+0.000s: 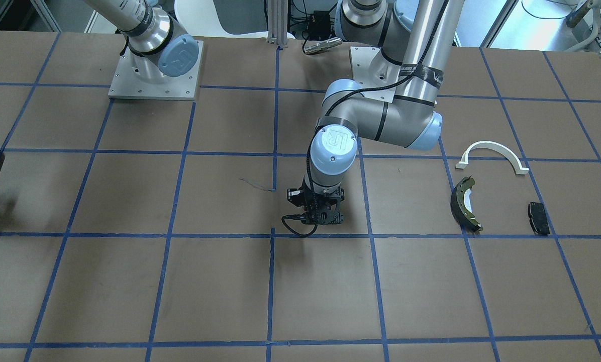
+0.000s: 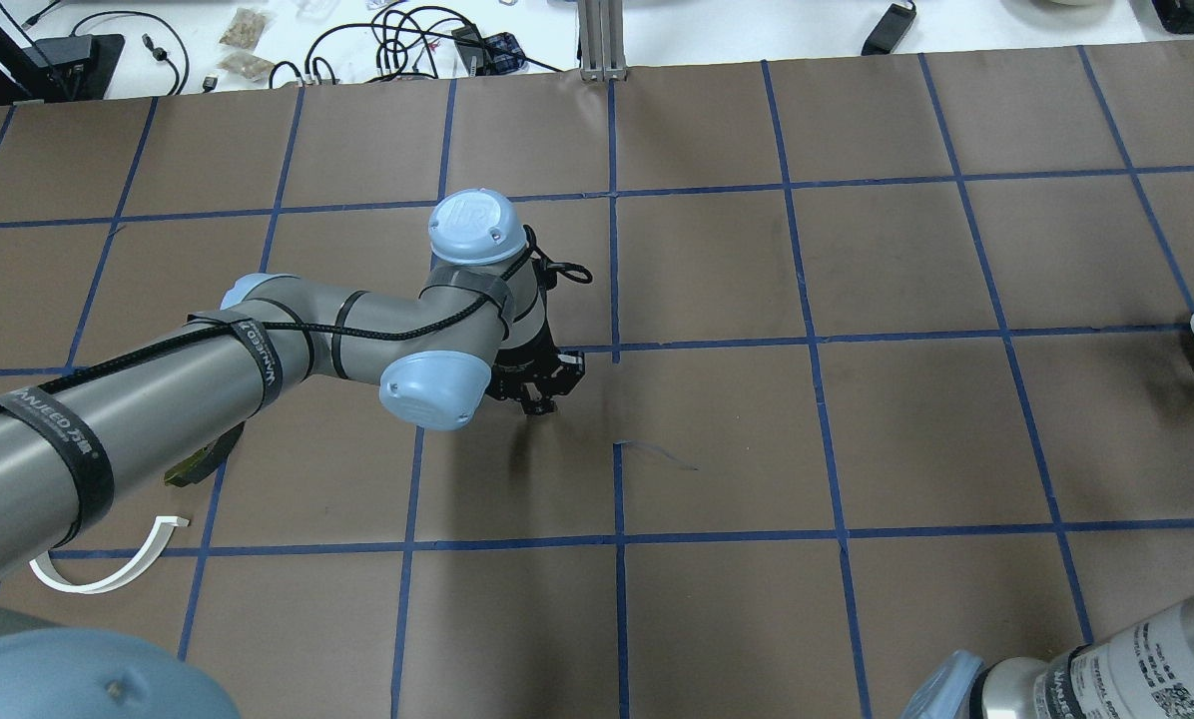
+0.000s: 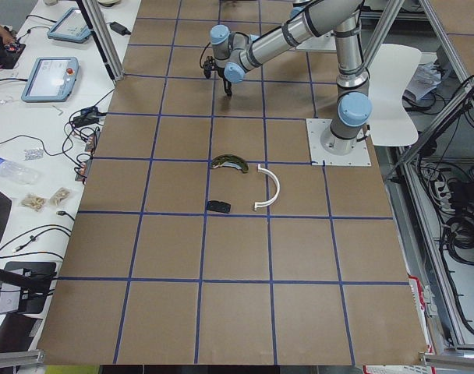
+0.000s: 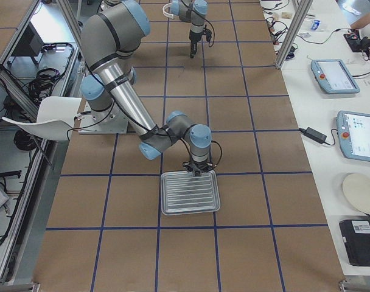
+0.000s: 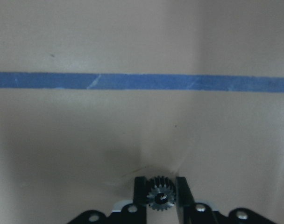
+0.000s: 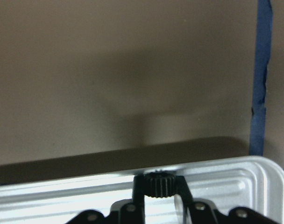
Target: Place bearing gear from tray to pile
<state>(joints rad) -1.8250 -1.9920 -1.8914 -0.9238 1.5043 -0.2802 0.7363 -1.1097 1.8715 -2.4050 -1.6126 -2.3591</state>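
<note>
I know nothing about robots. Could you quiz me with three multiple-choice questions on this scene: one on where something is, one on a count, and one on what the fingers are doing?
1. Where is the left gripper?
A) over a silver tray
B) over the bare brown table, near a blue tape line
C) inside a box

2. How many loose parts lie grouped on the robot's left side?
A) two
B) five
C) three

3. The left gripper's fingers are:
A) shut on a small dark toothed metal gear
B) open and empty
C) shut on a screw

Answers:
1 B: its wrist camera shows only table and tape beneath it.
2 C: a white half-ring bracket, a curved olive-and-black brake shoe and a small flat black pad.
3 A: the gear sits clamped between both fingers.
</note>
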